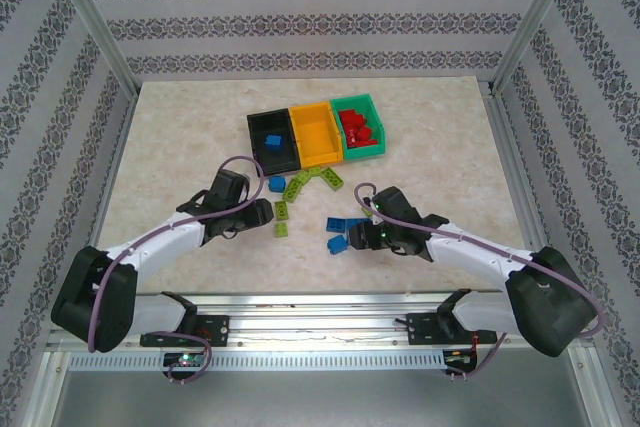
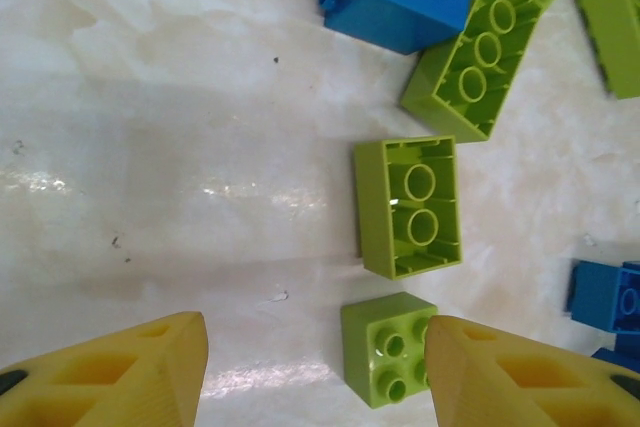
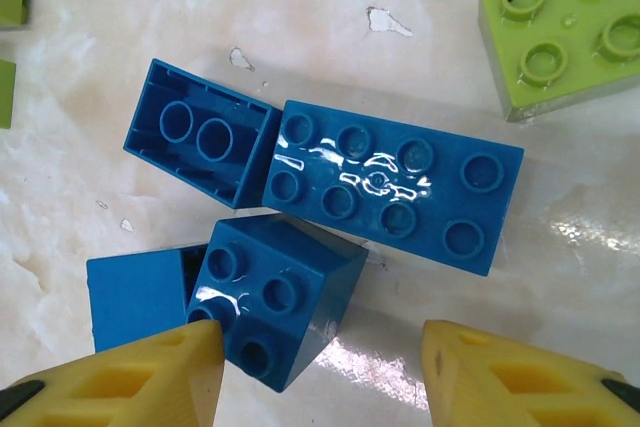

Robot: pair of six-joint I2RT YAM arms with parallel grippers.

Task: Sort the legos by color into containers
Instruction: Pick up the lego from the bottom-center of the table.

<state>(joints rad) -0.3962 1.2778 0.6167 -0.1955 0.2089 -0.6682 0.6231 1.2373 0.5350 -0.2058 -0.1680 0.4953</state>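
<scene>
Red studded plastic bricks [image 1: 354, 127] are sitting in the teal plastic bin [image 1: 366, 153] toward twelve o'clock, while lime plastic bricks [image 1: 283, 210] and blue plastic bricks [image 1: 338, 224] are lying unsorted on the table [image 1: 160, 147], with left fingers [image 2: 120, 372] and right fingers [image 3: 130, 377] hanging released, grasping nothing.

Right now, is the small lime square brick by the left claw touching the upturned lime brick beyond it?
Apart. The left wrist view shows a strip of bare table between the small lime square brick and the upturned lime brick.

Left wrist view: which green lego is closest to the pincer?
The small square green lego with its studs up, sitting inside the open left pincer. The next green one lies farther off, hollow side up.
</scene>
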